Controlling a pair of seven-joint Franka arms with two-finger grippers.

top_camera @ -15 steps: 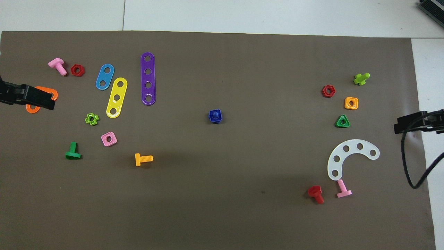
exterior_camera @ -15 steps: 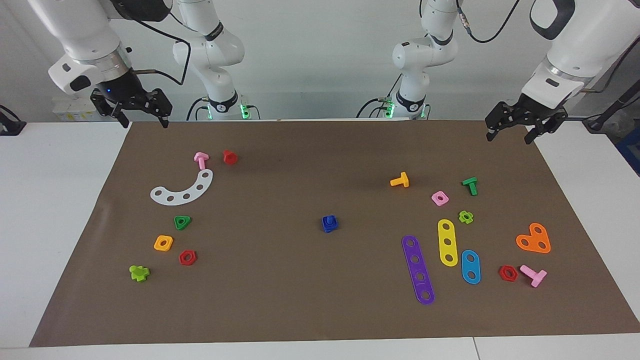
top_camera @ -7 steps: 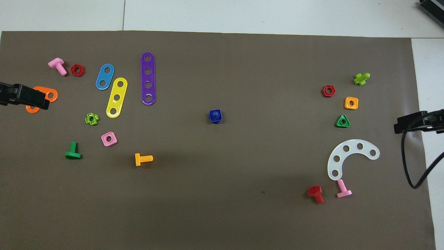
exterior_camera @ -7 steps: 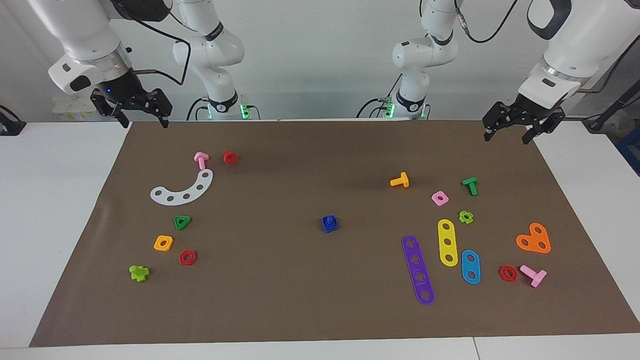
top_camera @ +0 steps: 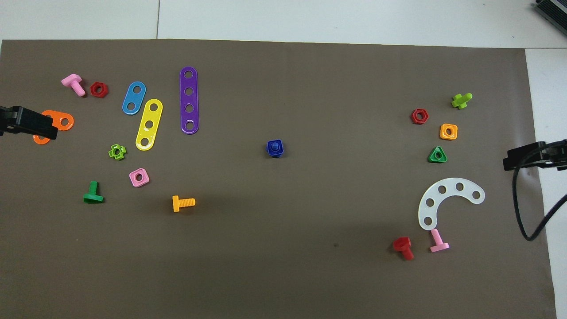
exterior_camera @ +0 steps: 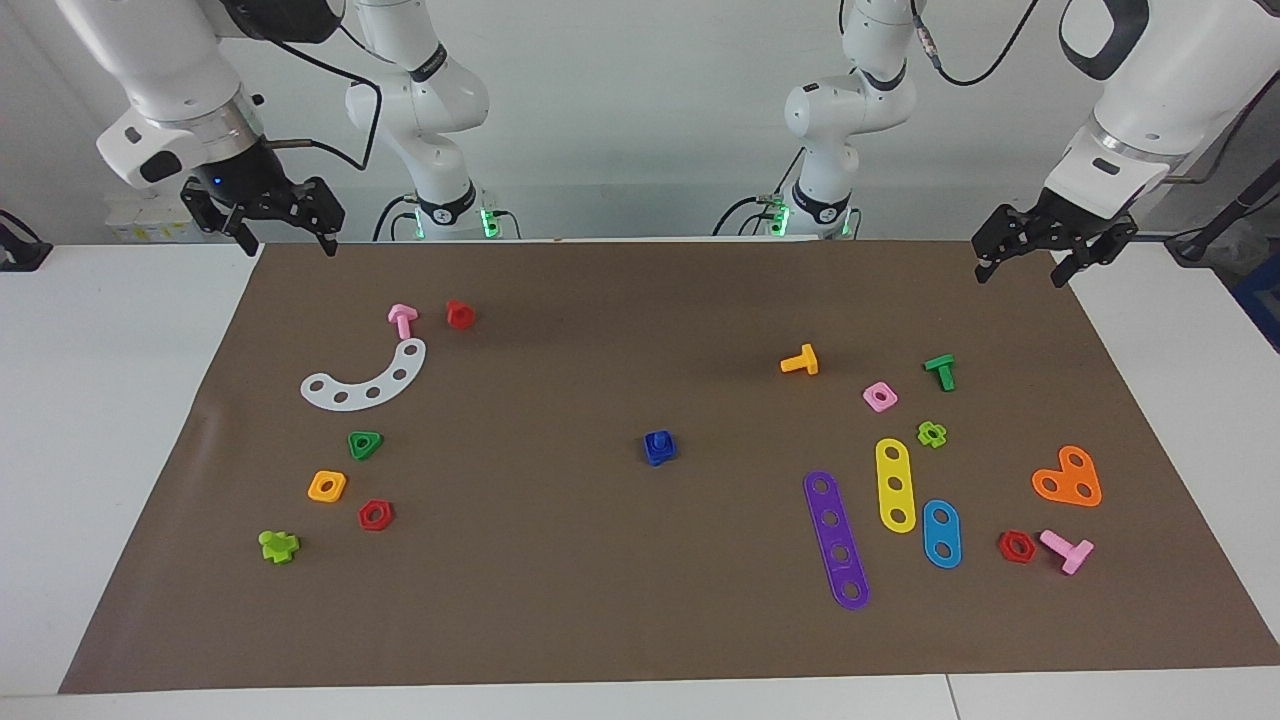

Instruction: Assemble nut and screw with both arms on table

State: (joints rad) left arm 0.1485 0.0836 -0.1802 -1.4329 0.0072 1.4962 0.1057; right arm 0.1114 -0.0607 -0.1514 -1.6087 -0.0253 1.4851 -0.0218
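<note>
Fingers: left gripper (exterior_camera: 1032,266) and right gripper (exterior_camera: 284,236) both spread apart, holding nothing.
Nut (exterior_camera: 659,452): mid-mat on the table (exterior_camera: 120,400), screw (exterior_camera: 658,440) standing in its hole.
Left gripper: raised over the mat's left edge.
Right gripper: raised over the mat's right edge.

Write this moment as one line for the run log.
blue plastic nut: on blue screw, mat middle | left tool: open, raised over mat's left edge, empty | right tool: open, raised over mat's right edge, empty
</note>
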